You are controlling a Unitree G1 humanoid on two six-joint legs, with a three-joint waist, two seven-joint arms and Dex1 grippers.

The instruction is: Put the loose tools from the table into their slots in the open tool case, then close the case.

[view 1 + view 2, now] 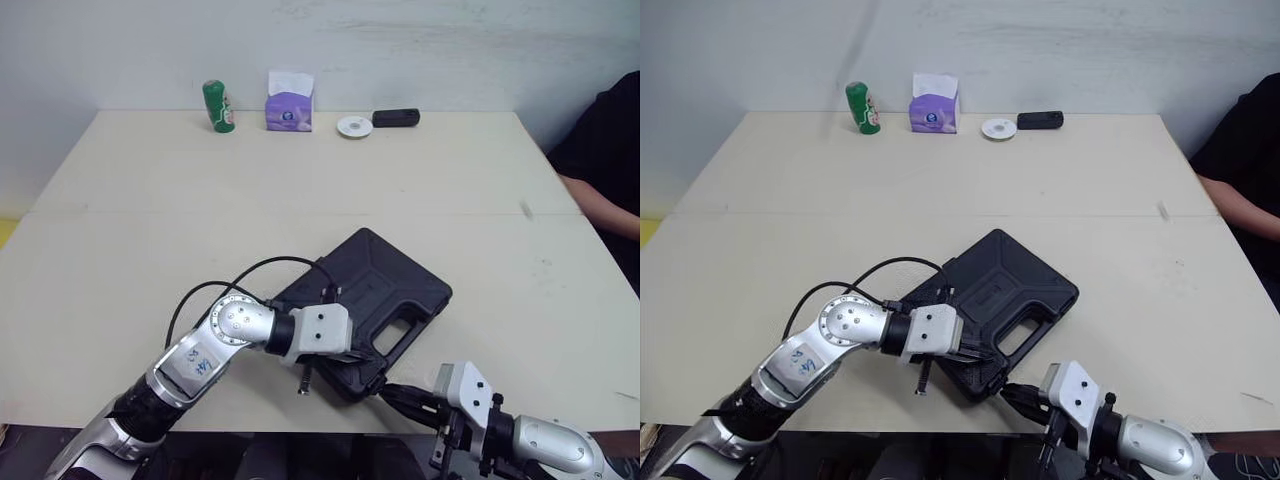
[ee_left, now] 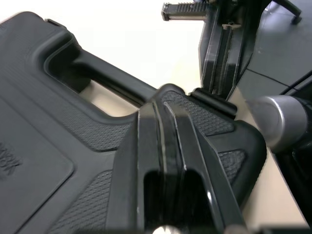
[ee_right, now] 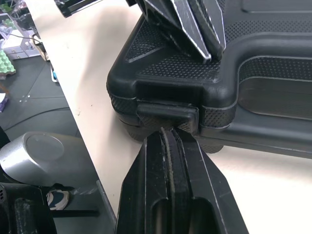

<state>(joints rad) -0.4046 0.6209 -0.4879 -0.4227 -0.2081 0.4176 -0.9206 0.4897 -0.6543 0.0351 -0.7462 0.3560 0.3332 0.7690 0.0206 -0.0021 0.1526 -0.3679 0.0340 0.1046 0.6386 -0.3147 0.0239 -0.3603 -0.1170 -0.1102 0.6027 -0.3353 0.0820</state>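
The black tool case [image 1: 372,282] lies closed near the table's front edge, handle toward the front right. My left gripper [image 1: 363,355] is shut, and its fingertips [image 2: 163,100] rest on the lid's textured front corner. My right gripper [image 1: 396,396] comes in from below the table edge, also shut. Its tip [image 3: 168,132] touches the latch [image 3: 168,113] on the case's front wall. In the right wrist view, the left gripper's fingers [image 3: 195,24] press on the lid just above that latch.
Along the table's far edge stand a green can [image 1: 218,106], a purple tissue box [image 1: 290,104], a small white disc [image 1: 354,127] and a black object [image 1: 396,117]. A person in black [image 1: 610,160] sits at the right side. The table's front edge [image 1: 250,415] lies just below the case.
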